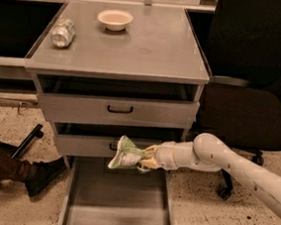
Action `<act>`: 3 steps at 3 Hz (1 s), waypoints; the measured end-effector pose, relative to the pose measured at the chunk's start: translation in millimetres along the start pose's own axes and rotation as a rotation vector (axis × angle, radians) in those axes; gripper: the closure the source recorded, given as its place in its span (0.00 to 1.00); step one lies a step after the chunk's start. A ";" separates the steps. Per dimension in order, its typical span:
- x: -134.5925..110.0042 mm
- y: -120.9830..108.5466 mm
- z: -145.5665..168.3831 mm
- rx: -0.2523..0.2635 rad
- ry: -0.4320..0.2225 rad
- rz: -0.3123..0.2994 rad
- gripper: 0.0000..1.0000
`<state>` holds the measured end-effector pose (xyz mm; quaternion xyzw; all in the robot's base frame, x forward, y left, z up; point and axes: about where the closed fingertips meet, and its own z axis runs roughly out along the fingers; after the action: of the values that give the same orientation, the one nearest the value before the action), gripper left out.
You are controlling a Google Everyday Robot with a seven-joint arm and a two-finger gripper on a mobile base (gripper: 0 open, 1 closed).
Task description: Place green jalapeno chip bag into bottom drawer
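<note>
The green jalapeno chip bag (125, 153) is crumpled, green and white, and held in the air in front of the middle drawer. My gripper (145, 159) is shut on its right end, reaching in from the right on a white arm. The bag hangs just above the back of the bottom drawer (117, 202), which is pulled fully out and shows a plain grey inside with nothing in it.
A crushed silver can (62, 32) and a cream bowl (114, 19) sit on the cabinet top (151, 51). A black office chair (250, 110) stands at the right. A dark shoe (40, 174) and a chair leg lie on the floor at the left.
</note>
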<state>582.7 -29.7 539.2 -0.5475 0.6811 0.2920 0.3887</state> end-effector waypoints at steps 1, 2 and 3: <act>9.6 0.4 8.8 -0.013 -0.006 0.016 1.00; 97.2 10.6 56.7 -0.030 0.050 0.141 1.00; 179.3 12.4 86.7 0.017 0.080 0.291 1.00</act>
<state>571.2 -48.5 340.8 -0.4507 0.7707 0.3176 0.3194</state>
